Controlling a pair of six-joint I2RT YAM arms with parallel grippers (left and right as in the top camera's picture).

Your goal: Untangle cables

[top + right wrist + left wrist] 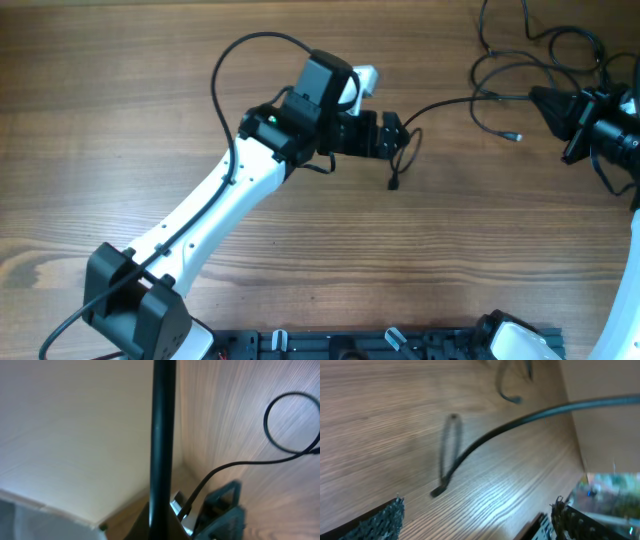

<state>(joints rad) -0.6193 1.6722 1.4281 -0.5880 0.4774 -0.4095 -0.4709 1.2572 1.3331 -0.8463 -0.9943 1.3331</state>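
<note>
While the left claw (400, 135) stands open over the table (150, 80), one cable (490, 437) hangs in the air just ahead of its spread fingers (385, 517). It runs right to the right claw (540, 98), which is closed on it, near the other cables (540, 55).

Even, soft light overhead; the 2 wrist views blur (near cables (530, 416) worst).
</note>
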